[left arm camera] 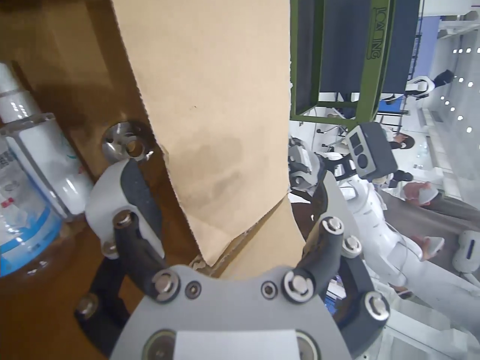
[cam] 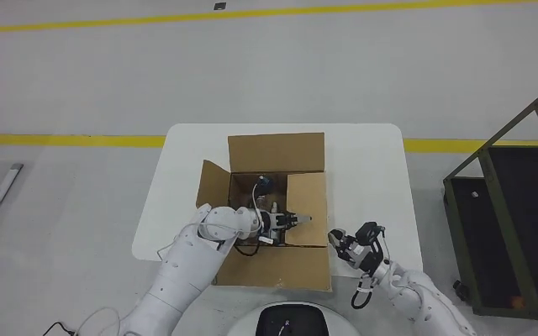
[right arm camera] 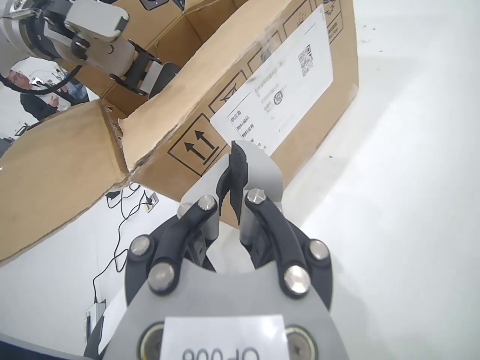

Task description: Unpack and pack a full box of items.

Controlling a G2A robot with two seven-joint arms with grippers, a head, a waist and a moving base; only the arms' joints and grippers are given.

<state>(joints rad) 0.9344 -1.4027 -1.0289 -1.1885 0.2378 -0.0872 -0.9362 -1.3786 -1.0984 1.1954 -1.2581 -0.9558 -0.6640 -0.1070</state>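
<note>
The cardboard box (cam: 277, 155) stands upright at the middle of the white bench (cam: 370, 160), mouth up and three flaps spread, the 3 o'clock flap leaning in over the opening; the printed arrows on its side point to the open top. The left tool (cam: 296, 220) lies across the opening, pointing to 3 o'clock. Its jaws are wide apart and straddle the 3 o'clock flap (left arm camera: 210, 76) without closing on it, one finger (left arm camera: 127, 189) inside the box. Inside stand a white bottle (left arm camera: 33, 144), a clear blue-labelled bottle (left arm camera: 18, 226) and a round metal top (left arm camera: 122, 143). The right tool (right arm camera: 235, 159) hangs just beside the box at 4 o'clock, pointing at the labelled wall, closed and empty.
</note>
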